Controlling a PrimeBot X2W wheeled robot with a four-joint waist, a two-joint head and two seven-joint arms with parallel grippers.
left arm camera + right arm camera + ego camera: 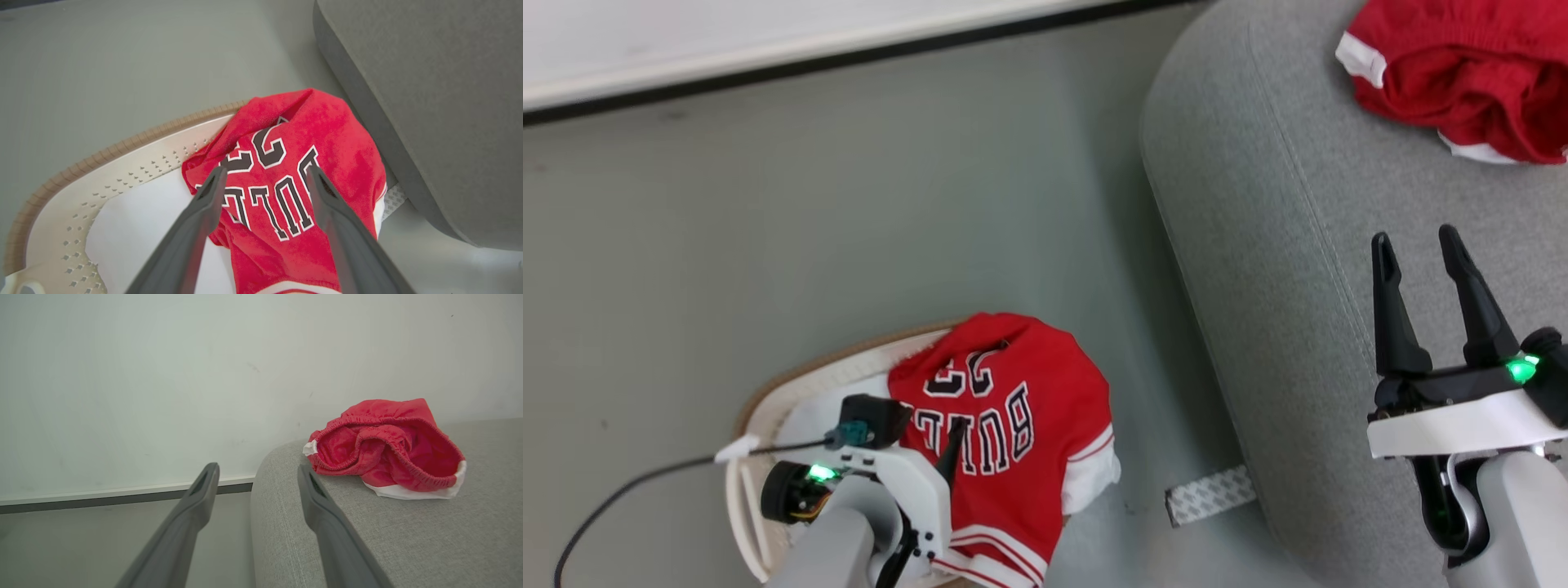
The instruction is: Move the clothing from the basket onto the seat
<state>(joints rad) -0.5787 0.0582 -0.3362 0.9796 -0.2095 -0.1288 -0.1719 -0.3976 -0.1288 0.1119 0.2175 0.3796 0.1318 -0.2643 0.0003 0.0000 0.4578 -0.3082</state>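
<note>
The left gripper holds its two long dark fingers spread wide with nothing between them. They point down at the red basketball jersey with black-and-white "BULLS 23" lettering, whose letters lie just beyond and between the fingertips. Whether the tips touch the cloth cannot be told.

The jersey is bunched in a mound over one side of the white plastic laundry basket with small holes and a tan-brown rim. In the left wrist view, the basket's perforated wall and pale lining are bare to the left of the left-hand finger. The jersey's white-trimmed hem hangs over the rim on the other side.

Past the right-hand finger in that view rises the large grey woven-fabric sofa with a rounded edge, just beside the basket. A short strip of white patterned tape lies on the grey-green floor at the sofa's foot.

The right gripper hangs over the sofa near that rounded edge, its jaws parted and empty. Ahead of them and off to the right, well apart from the fingertips, the red shorts with white trim lie crumpled on the sofa cushion — waistband gaping toward the gripper.
</note>
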